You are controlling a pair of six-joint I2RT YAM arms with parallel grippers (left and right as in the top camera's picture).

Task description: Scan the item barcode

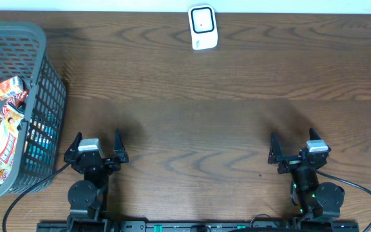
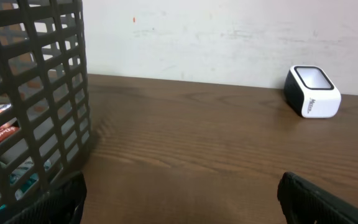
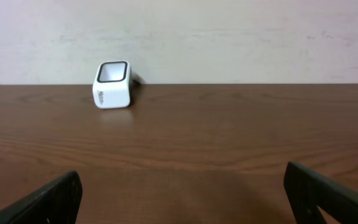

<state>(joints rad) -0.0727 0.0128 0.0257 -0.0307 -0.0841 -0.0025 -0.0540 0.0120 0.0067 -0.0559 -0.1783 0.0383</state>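
A white barcode scanner (image 1: 203, 27) with a dark window stands at the far middle of the wooden table; it also shows in the left wrist view (image 2: 312, 92) and the right wrist view (image 3: 112, 84). Snack packets (image 1: 5, 138) lie inside the grey mesh basket (image 1: 44, 71) at the left; no barcode shows on them. My left gripper (image 1: 96, 145) hovers near the front edge just right of the basket, open and empty. My right gripper (image 1: 296, 147) is held at the front right, open and empty, its dark fingertips (image 3: 331, 193) spread wide.
The basket wall (image 2: 36, 93) stands close to the left gripper's left side. A pale wall runs behind the table's far edge. Cables trail from both arm bases at the front edge.
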